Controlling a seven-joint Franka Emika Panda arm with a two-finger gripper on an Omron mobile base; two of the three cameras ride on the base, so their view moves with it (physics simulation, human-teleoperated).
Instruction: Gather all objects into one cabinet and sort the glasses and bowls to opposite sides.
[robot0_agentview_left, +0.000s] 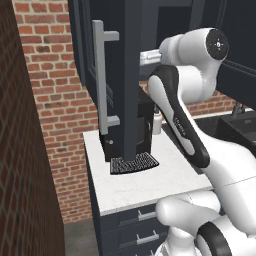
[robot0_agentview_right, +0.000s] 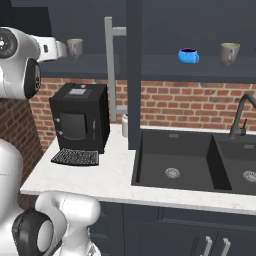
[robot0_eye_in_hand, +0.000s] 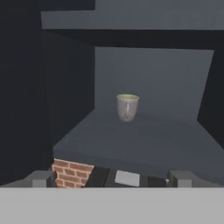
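Our claw (robot0_eye_in_hand: 113, 178) sits at the bottom of the hand view, fingers spread wide and empty. We see the left mug (robot0_eye_in_hand: 127, 107) dead ahead at frame centre, upright on the cabinet shelf (robot0_eye_in_hand: 144, 142), well apart.

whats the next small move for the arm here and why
Probably ease the end effector straight forward into the cabinet toward the grey-beige mug. The jaws stand wide open and empty, the mug sits upright on the shelf ahead, roughly centred between the fingertips but apart from them, so closing now would catch nothing.
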